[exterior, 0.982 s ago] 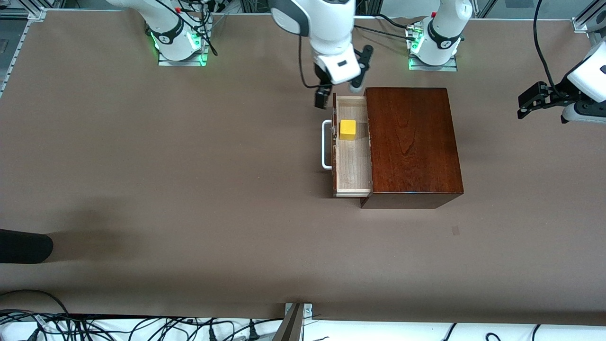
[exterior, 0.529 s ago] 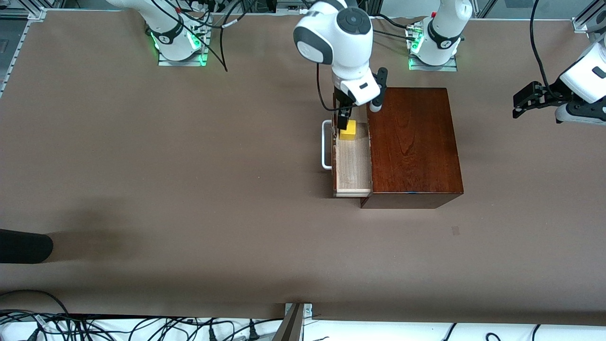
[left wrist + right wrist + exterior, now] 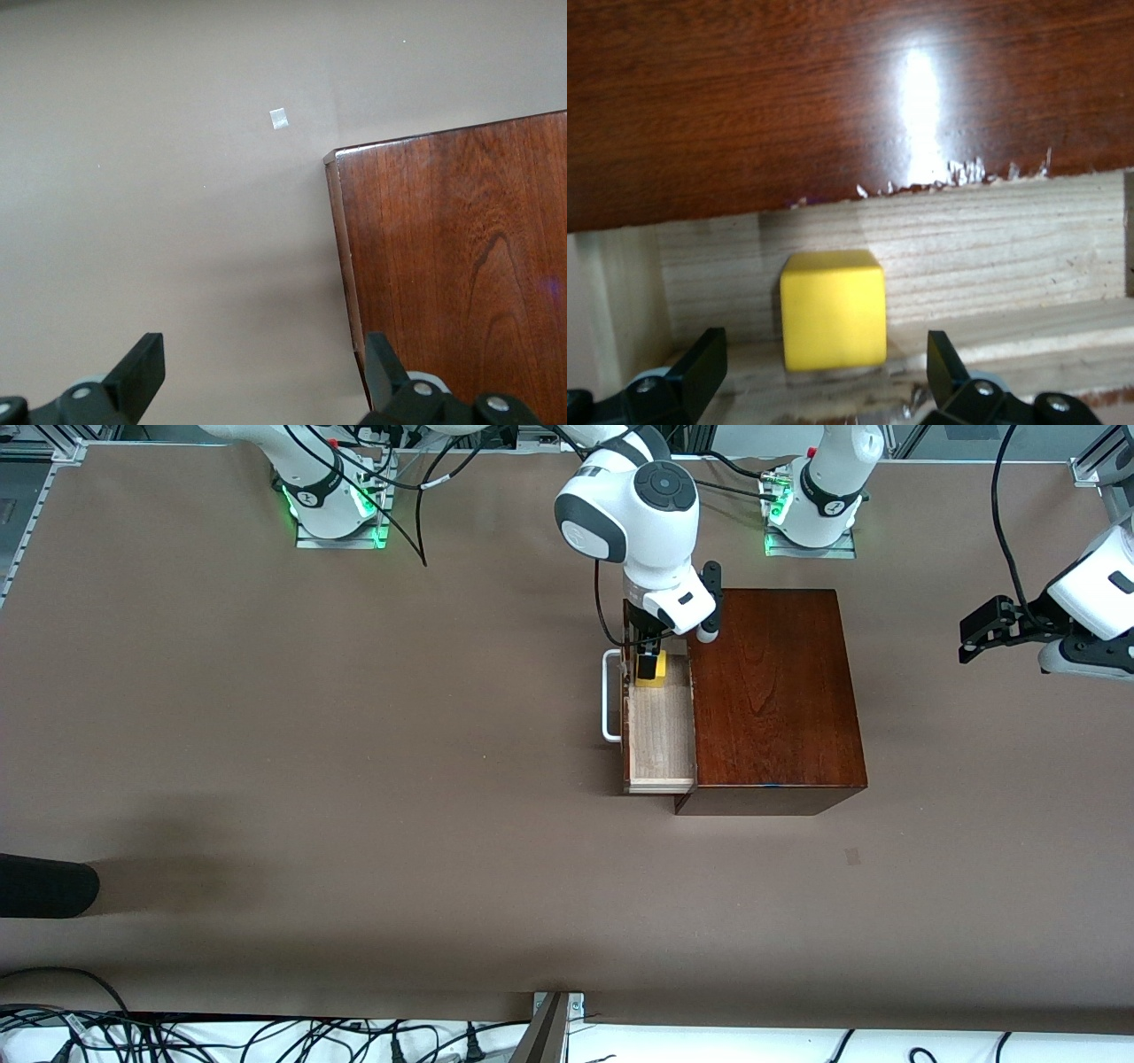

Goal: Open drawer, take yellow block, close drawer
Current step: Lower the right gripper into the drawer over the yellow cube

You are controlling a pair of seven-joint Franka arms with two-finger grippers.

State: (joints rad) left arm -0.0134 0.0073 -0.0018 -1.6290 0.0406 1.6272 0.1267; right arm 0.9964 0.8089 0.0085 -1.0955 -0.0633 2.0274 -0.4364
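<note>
The dark wooden box (image 3: 771, 691) stands mid-table with its drawer (image 3: 660, 740) pulled out toward the right arm's end, white handle (image 3: 609, 695) in front. The yellow block (image 3: 656, 680) sits in the drawer's pale tray, in the part farther from the front camera. My right gripper (image 3: 649, 664) is above the drawer, open, over the block without touching it. In the right wrist view the block (image 3: 833, 310) lies between the open fingertips (image 3: 700, 363) of that gripper (image 3: 824, 376). My left gripper (image 3: 982, 631) waits open above the table at the left arm's end.
The left wrist view shows the box top (image 3: 452, 266), bare table and a small tape mark (image 3: 278, 119) past its open gripper (image 3: 263, 372). The tape mark (image 3: 851, 856) lies nearer the front camera than the box. A dark object (image 3: 44, 886) juts in at the right arm's end.
My right gripper has come from above the drawer's farther end down toward the drawer, to above the yellow block. The left gripper has drifted slightly. Drawer and block have not moved.
</note>
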